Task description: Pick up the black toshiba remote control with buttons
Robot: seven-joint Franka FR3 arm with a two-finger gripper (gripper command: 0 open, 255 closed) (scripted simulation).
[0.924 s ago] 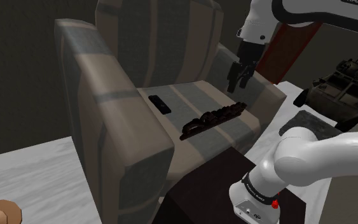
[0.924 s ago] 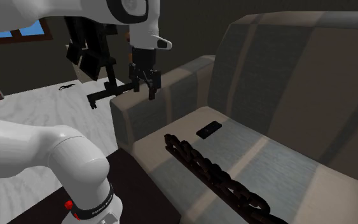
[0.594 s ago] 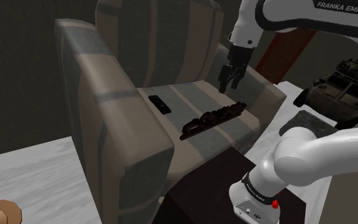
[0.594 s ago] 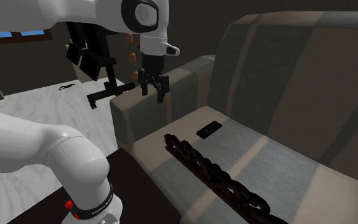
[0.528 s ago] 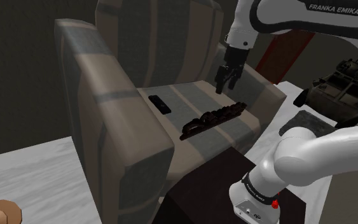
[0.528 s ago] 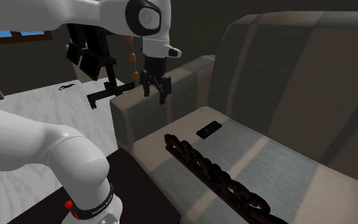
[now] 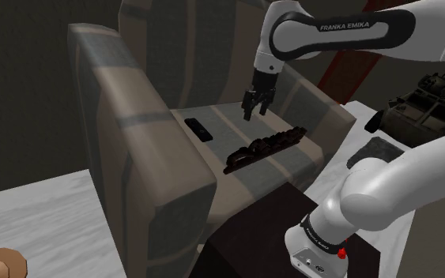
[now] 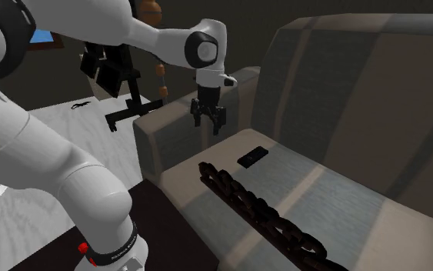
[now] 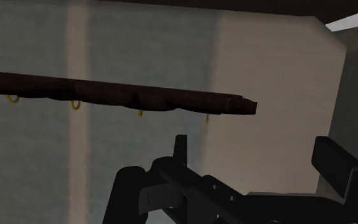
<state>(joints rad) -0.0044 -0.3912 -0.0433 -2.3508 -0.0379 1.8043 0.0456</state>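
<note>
The black remote control (image 7: 198,129) (image 8: 252,157) is seen lying flat on the seat cushion of a striped armchair (image 7: 133,103) (image 8: 345,77). It is close to the armrest at the shoulder view's left and is touched by nothing. Bare cushion is left around it, so a grasp from above is judged possible. A dark, chain-like object (image 7: 264,148) (image 8: 257,212) (image 9: 120,95) is stretched along the front part of the same cushion, well apart from the remote. The pincer (image 7: 254,111) (image 8: 209,122) (image 9: 257,159) is held above the seat, fingers pointed down and spread, with nothing between them. That height is probably kept so the chain is cleared while the remote is approached. The upholstery is banded in grey and beige, and the chair is set on a pale, marbled floor (image 7: 39,213) in a dimly lit room.
</note>
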